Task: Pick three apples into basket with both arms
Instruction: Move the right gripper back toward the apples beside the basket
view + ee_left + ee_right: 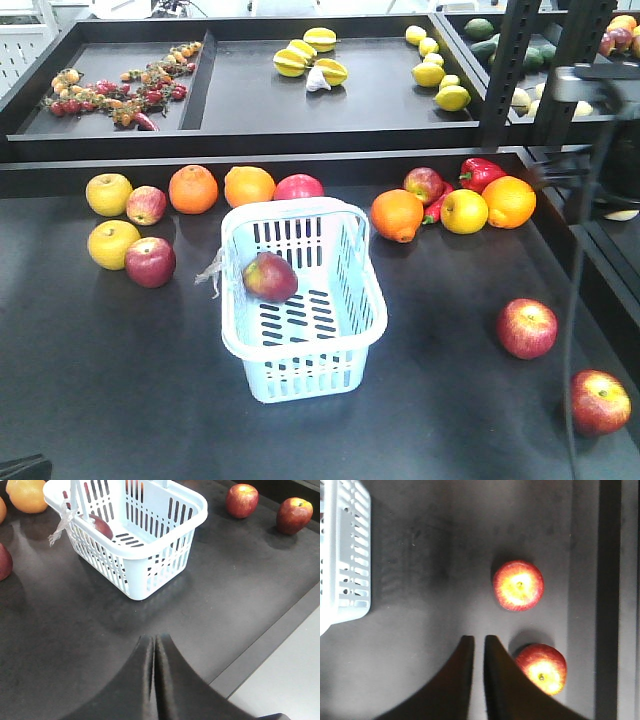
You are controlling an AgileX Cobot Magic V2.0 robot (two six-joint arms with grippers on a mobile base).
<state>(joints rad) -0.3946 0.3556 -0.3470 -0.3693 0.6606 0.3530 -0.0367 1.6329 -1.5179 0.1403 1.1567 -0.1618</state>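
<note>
**Inspector:** Counting the task apples first: three. One apple (pixel 270 277) lies inside the basket (pixel 345 300), ahead of the left gripper (pixel 154 639) and a little to its left.

**Clerk:** The other two?

**Inspector:** Both are on the dark table (pixel 420 400), outside the basket. The first loose apple (pixel 518 585) sits ahead of the right gripper (pixel 479 639), slightly to its right. The second loose apple (pixel 542 669) lies just beside that gripper's right-hand finger, apart from the first.

**Clerk:** Tool condition?

**Inspector:** Left gripper: two fingers pressed together, nothing between them. Right gripper: two fingers parted by a thin slit, holding nothing, with the basket off to its left.

**Clerk:** Other stock?

**Inspector:** Beyond the basket, four oranges (pixel 193 189), three yellow round fruits (pixel 108 194) and two red peppers (pixel 480 172).
</note>
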